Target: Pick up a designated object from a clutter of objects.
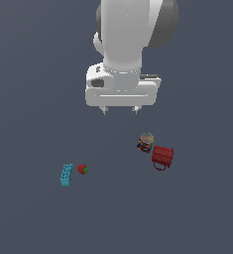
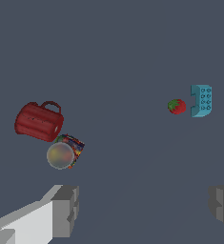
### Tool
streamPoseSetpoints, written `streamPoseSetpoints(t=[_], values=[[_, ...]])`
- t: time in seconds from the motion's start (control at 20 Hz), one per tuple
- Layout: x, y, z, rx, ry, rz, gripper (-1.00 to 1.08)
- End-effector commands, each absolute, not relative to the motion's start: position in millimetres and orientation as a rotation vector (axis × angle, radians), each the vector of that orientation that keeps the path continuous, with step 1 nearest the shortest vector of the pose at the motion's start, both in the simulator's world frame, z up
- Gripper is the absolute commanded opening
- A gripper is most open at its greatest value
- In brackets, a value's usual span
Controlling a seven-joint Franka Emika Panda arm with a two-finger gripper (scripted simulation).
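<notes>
The designated object, a tiny red strawberry (image 1: 82, 169) (image 2: 176, 106) with a green cap, lies on the grey floor just beside a cyan studded brick (image 1: 66, 174) (image 2: 201, 100). A small multicoloured can (image 1: 145, 142) (image 2: 65, 151) with a grey top and a dark-red ribbed mug (image 1: 162, 157) (image 2: 38, 121) with a handle sit together toward the exterior view's right. My gripper (image 1: 120, 111) (image 2: 144, 207) hangs open high above the floor, between the two pairs, holding nothing. Its fingertips (image 2: 66, 209) are wide apart.
The white arm (image 1: 130, 30) fills the upper middle of the exterior view. The floor (image 1: 29, 99) is a plain dark grey surface with no edges or walls in view.
</notes>
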State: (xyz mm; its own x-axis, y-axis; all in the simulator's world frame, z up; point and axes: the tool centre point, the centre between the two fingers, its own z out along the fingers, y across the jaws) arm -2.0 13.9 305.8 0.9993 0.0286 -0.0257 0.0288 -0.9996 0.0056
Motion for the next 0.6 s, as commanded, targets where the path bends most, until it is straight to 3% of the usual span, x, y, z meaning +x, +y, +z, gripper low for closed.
streamPoseSetpoints(t=[0.0, 0.55], values=[[-2, 14, 306, 3.135, 0.045, -0.04, 1.0], [6, -2, 324, 3.114, -0.001, 0.032, 1.0]])
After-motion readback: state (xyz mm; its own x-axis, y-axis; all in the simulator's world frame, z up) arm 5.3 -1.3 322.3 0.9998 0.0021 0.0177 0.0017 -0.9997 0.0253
